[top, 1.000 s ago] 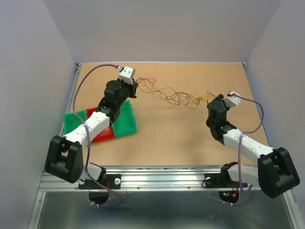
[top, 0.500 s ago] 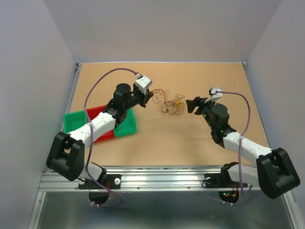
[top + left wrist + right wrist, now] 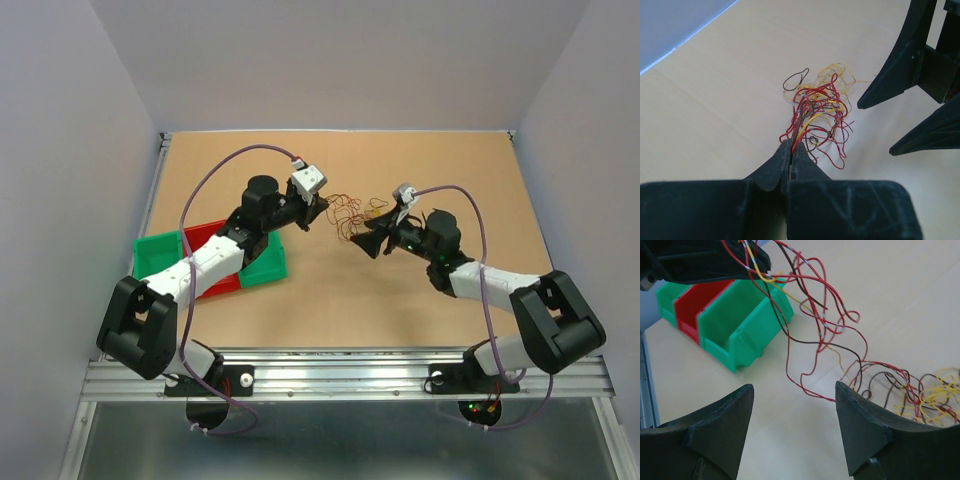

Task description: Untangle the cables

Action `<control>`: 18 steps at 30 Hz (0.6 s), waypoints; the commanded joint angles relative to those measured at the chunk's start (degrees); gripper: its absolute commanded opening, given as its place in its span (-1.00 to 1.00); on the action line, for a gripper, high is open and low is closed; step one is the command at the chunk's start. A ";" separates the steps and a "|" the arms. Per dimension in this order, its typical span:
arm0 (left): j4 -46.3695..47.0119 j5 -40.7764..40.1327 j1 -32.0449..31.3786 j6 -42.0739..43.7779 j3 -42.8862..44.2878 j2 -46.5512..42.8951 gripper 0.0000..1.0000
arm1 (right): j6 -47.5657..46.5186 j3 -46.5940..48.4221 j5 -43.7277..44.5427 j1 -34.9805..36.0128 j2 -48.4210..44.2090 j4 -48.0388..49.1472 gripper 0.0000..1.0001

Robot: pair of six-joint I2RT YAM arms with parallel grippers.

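Right hand (image 3: 792, 387) has swung in, agape, beside the cables (image 3: 815, 115) the left hand (image 3: 791, 150) pinches.

Right claw (image 3: 792, 387) spread wide, red, yellow, brown cables (image 3: 890, 377) ahead, ends in left claw (image 3: 762, 265), green bins (image 3: 737, 327)

Red bin (image 3: 216, 284) between green bins (image 3: 262, 262), tan table (image 3: 350, 295)
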 commanded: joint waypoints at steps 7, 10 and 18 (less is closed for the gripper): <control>1.41 3.22 -0.63 0.88 2.00 -2.60 -1.00 | 1.17 8.56 0.07 2.03 9.26 7.78 0.14; 1.58 3.84 -0.72 1.23 1.73 -2.86 -1.00 | 2.84 9.97 1.99 2.30 11.46 9.36 -0.10; 5.00 -3.79 -0.81 1.24 -0.46 -4.62 -1.00 | 2.76 4.80 10.32 2.56 3.84 9.81 -0.99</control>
